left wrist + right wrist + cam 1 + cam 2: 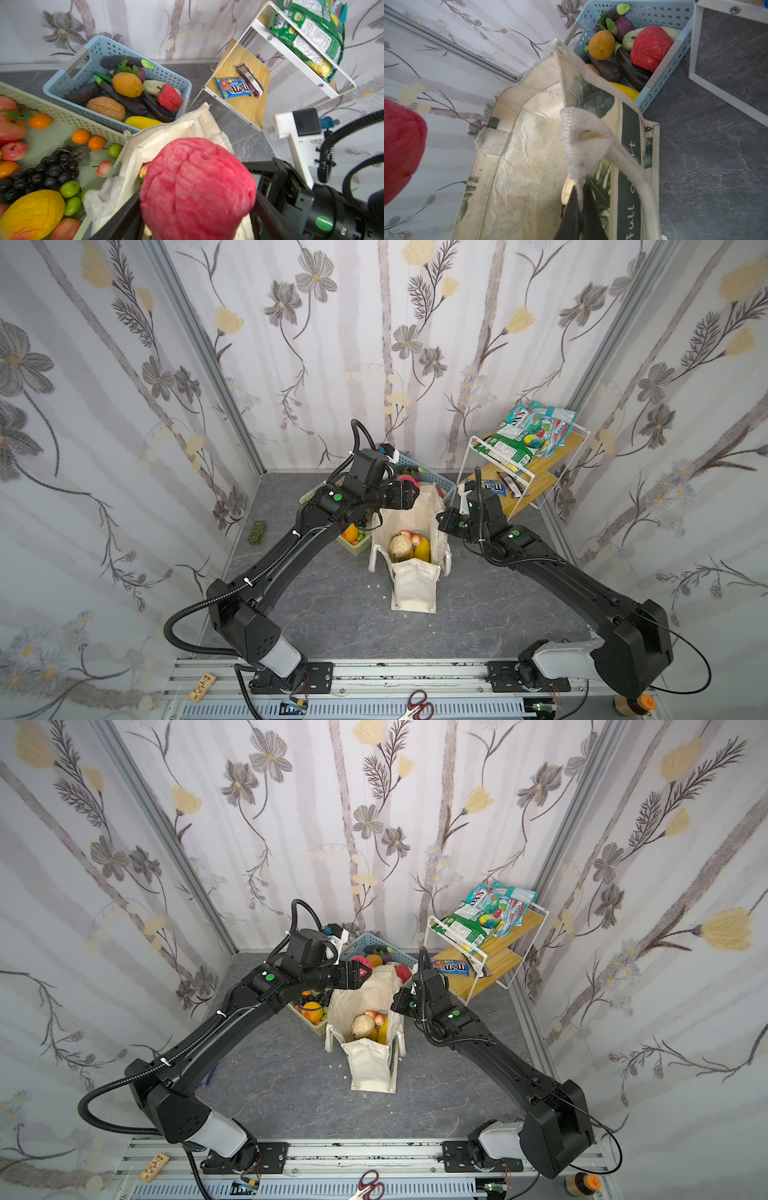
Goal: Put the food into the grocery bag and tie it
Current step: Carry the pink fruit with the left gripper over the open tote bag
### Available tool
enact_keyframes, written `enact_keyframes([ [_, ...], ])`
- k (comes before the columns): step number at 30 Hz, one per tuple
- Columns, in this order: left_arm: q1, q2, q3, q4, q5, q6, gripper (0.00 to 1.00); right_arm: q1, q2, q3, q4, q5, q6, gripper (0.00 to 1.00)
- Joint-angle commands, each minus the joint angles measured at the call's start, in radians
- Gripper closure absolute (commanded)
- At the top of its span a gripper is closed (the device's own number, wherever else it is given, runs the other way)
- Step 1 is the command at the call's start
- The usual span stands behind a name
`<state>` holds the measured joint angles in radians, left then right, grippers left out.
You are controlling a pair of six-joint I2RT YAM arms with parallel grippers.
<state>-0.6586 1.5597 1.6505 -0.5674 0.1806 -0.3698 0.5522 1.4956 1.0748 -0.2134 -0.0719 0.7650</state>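
Note:
The grocery bag stands open mid-table with its mouth facing up. Inside it lie a beige cauliflower, a yellow mango and a small red apple. My left gripper grips a red toy fruit and holds it over the bag's far rim. My right gripper is shut on the bag's right rim, where the white handle is sewn on. A dark snack bar lies on the lower shelf.
A blue basket of toy vegetables stands behind the bag. A green basket of fruit stands at its left. The white wire rack at the back right holds snack bags and an M&M's pack. Scissors lie on the front rail.

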Motion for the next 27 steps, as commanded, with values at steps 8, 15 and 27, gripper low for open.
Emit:
enact_keyframes([
  [8, -0.046, -0.032, -0.087, -0.008, 0.002, -0.01, 0.25, 0.001, 0.015, 0.017, 0.029, 0.011, -0.009, 0.99],
  [15, -0.073, -0.026, -0.14, 0.009, -0.013, -0.021, 0.25, 0.001, 0.018, 0.027, 0.016, 0.012, -0.009, 0.99],
  [27, -0.106, 0.013, -0.148, -0.009, -0.057, -0.006, 0.25, 0.001, 0.026, 0.034, 0.01, -0.003, -0.01, 0.99],
])
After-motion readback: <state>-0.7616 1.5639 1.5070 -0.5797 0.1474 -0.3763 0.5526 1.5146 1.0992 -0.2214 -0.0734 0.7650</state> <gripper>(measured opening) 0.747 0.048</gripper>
